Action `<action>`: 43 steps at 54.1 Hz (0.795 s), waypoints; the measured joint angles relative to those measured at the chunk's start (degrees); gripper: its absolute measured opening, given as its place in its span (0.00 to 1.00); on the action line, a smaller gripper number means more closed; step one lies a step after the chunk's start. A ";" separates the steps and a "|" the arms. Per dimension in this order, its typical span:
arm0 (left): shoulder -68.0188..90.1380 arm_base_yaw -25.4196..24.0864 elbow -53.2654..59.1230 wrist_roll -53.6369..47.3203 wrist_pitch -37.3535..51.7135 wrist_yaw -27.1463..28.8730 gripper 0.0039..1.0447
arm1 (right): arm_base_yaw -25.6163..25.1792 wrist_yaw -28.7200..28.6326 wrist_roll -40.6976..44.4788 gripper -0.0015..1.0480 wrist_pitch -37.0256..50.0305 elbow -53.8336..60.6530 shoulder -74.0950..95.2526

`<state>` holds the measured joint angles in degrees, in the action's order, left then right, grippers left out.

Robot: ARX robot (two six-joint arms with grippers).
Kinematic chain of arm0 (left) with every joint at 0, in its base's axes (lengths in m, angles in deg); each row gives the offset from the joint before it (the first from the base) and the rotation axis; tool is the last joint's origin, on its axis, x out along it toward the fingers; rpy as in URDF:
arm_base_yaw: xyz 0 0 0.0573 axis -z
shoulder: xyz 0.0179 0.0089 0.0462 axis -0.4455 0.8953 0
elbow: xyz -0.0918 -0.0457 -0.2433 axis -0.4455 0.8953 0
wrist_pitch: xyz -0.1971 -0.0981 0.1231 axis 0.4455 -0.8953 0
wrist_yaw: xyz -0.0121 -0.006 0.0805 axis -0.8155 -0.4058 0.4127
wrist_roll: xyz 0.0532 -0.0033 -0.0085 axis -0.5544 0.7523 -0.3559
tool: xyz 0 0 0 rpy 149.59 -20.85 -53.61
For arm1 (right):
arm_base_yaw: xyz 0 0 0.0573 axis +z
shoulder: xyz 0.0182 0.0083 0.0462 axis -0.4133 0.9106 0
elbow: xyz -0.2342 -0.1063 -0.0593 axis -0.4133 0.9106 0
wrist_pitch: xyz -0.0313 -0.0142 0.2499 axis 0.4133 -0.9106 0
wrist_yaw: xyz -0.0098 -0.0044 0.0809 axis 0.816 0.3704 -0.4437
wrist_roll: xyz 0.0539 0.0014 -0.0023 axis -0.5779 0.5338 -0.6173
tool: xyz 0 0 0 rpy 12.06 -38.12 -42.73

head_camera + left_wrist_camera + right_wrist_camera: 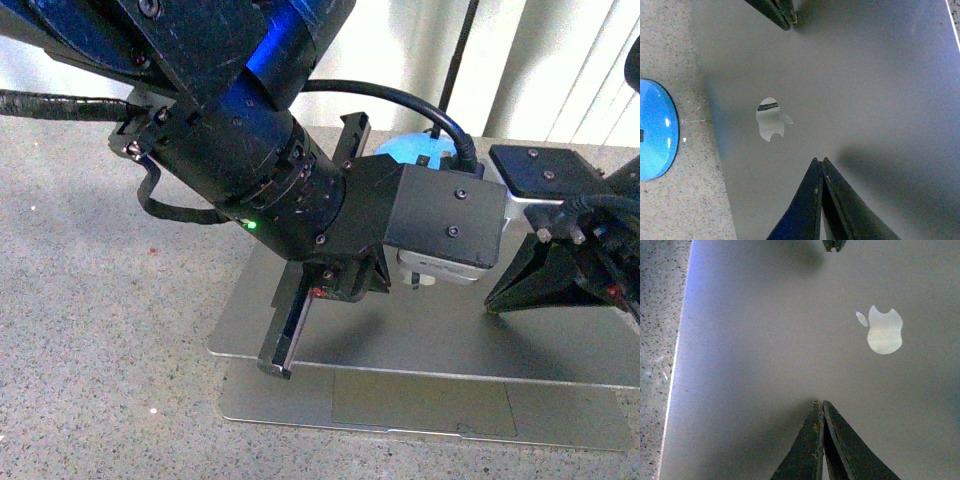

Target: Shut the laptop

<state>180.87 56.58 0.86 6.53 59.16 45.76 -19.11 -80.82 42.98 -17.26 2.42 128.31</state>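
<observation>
The silver-grey laptop (400, 345) lies on the speckled table with its lid lowered almost flat. The palm rest and trackpad (420, 405) still show in front of the lid's edge. My left gripper (275, 365) is shut, its tips on the lid near the middle. My right gripper (497, 303) is shut, its tips on the lid further right. In the left wrist view the shut fingertips (820, 161) press on the lid beside the shiny apple logo (771, 120). In the right wrist view the shut tips (820, 404) rest on the lid (765, 340) near the logo (884, 330). Screen and keys are hidden.
A round blue object (410, 150) sits behind the laptop, and also shows in the left wrist view (655, 130). A black cable (400, 100) loops over the left arm. Grey speckled tabletop (100, 300) lies to the left of the laptop. A light wall is behind.
</observation>
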 joint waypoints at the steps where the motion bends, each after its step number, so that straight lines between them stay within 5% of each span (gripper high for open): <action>1: 0.04 0.02 0.09 0.00 0.11 0.00 0.03 | 0.04 -0.02 -0.02 0.03 0.11 0.11 0.11; 43: 2.62 1.49 5.11 0.33 3.54 -0.17 0.03 | 0.46 0.68 -0.76 0.03 4.07 5.07 2.12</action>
<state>183.50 58.07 5.98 6.86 62.70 45.59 -18.65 -80.14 42.21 -13.19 7.49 130.43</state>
